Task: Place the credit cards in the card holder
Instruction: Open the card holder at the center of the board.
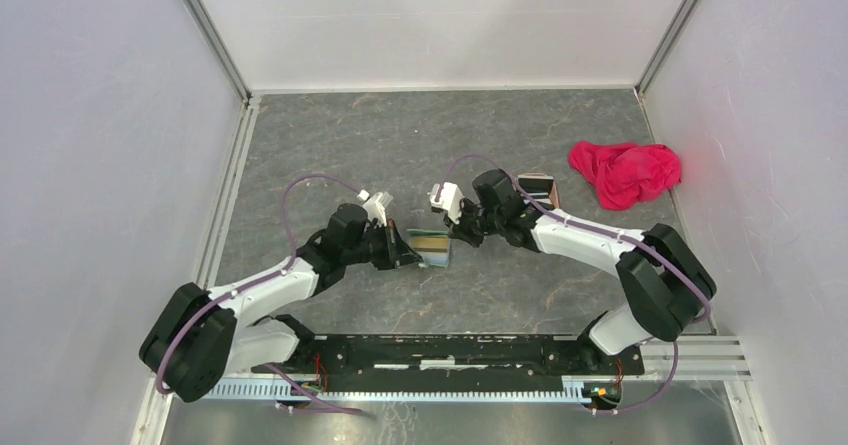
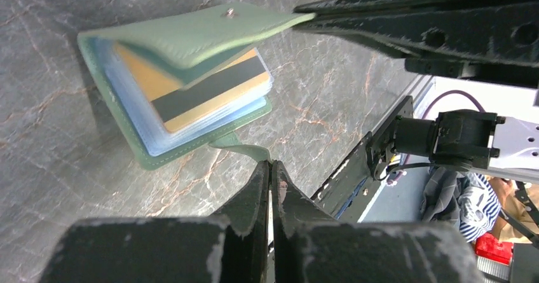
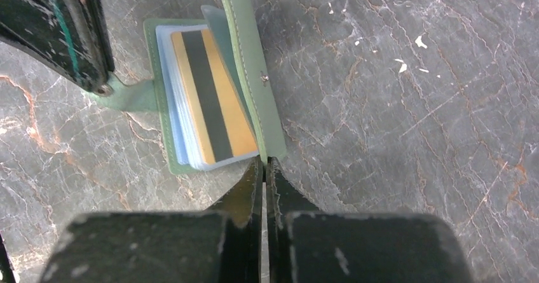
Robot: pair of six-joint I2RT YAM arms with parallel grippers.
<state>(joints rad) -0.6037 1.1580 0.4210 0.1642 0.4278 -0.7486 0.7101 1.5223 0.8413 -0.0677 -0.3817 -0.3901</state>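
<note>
Card holder (image 1: pixel 433 250) is lying open at ctr of table (image 1: pixel 520 145), btwn both arms. L gripper (image 2: pixel 270 168) is pinching the closure tab (image 2: pixel 245 151), fingers fully closed on it. R gripper (image 3: pixel 264 165) is clamping the front cover (image 3: pixel 251 73) at its edge, fingers closed w/ no visible gap. Cover is standing raised off the pockets. Yellow-orange credit card (image 3: pixel 213 98) w/ dark stripe is sitting in the top inner sleeve. Rear side of holder is resting flat on table.
</note>
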